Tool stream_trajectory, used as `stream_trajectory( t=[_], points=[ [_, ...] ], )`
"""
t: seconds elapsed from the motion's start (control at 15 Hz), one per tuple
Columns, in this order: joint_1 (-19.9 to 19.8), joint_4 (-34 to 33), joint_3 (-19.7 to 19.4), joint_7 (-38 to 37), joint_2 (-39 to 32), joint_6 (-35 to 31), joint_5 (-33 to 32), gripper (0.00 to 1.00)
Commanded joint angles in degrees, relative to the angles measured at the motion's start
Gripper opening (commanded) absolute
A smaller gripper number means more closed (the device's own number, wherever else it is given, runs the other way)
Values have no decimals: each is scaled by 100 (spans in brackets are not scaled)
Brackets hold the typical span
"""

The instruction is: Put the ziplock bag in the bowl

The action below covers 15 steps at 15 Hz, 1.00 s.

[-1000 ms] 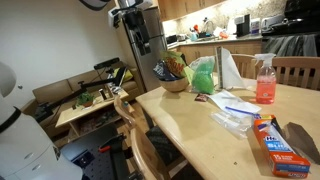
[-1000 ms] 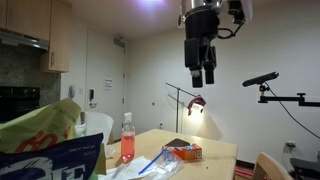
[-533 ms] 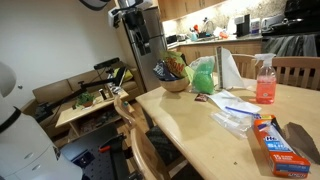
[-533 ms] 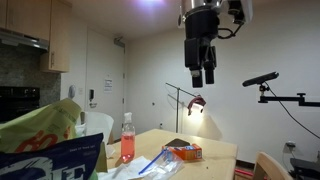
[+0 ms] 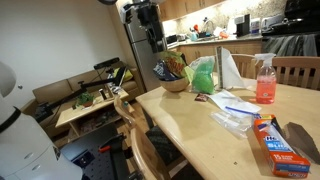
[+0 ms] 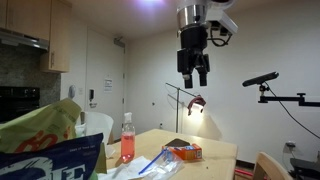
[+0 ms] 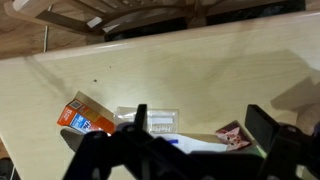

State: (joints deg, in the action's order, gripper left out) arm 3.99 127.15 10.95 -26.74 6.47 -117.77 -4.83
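The clear ziplock bag (image 5: pixel 234 116) lies flat on the wooden table, between a bowl and an orange box; it also shows in the wrist view (image 7: pixel 160 122) and low in an exterior view (image 6: pixel 150 165). The brown bowl (image 5: pixel 177 86) stands at the table's far corner with colourful packets in it. My gripper (image 5: pixel 155 38) hangs high above the table, open and empty; it shows in both exterior views (image 6: pixel 193 74). In the wrist view its two dark fingers (image 7: pixel 200 128) are spread wide, looking down on the bag.
On the table are a green bag (image 5: pixel 203 75), a flat, upright white object (image 5: pixel 230 68), a pink spray bottle (image 5: pixel 265 82), an orange and blue box (image 5: pixel 271 135) and a red wrapper (image 7: pixel 235 133). Wooden chairs (image 5: pixel 140 140) stand at the table's edge.
The gripper has shifted sideways, closer over the table, and turned somewhat about its axis. It stays open. Nothing on the table has moved.
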Motion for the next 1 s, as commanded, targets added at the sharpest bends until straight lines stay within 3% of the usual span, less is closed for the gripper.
stream_trajectory(
  t=[0.0,0.27,0.53,0.93],
  points=[
    [-146,-985,-366,214,-624,493,-146,100],
    [-221,-1882,-746,674,-1264,905,-55,100],
    [-365,-2510,-980,1507,-1865,1307,662,100],
    [-511,-3004,-1401,581,-2578,1654,893,100]
  ],
)
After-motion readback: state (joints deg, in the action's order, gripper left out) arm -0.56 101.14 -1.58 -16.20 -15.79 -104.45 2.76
